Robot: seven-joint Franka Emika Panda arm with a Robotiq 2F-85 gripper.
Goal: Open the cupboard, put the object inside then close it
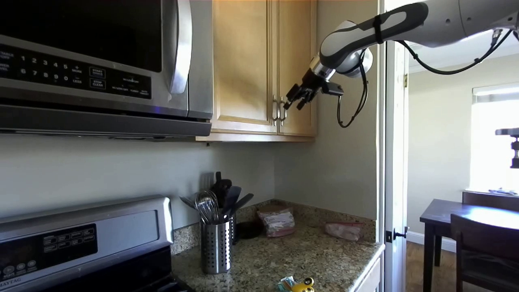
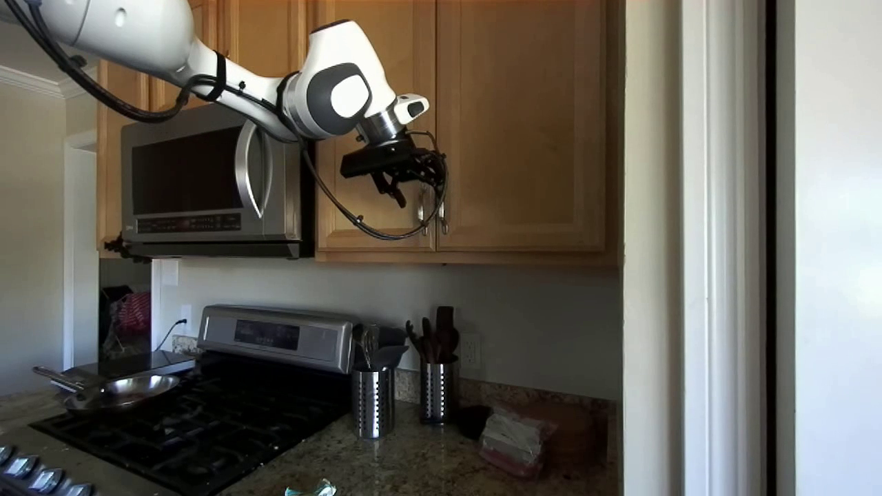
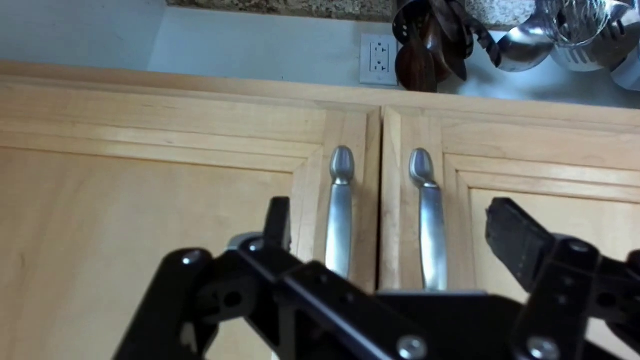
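Observation:
The cupboard (image 1: 243,61) is light wood, and both its doors are closed. In the wrist view, two silver handles, the left handle (image 3: 340,225) and the right handle (image 3: 432,235), stand side by side at the door seam. My gripper (image 3: 390,217) is open with its fingers on either side of the pair, nothing held. Whether the fingertips have reached handle depth cannot be told. In an exterior view the gripper (image 1: 293,106) is at handle height, tilted down. It is unclear which thing is the object; a small yellow and teal item (image 1: 300,285) lies on the counter.
A steel microwave (image 2: 186,172) hangs beside the cupboard above the stove (image 2: 207,406). On the granite counter (image 1: 275,259) stand metal utensil holders (image 2: 373,406), with plastic bags (image 1: 277,221) behind. A side wall (image 1: 344,162) meets the cupboard, and a cable (image 1: 357,115) loops below the wrist.

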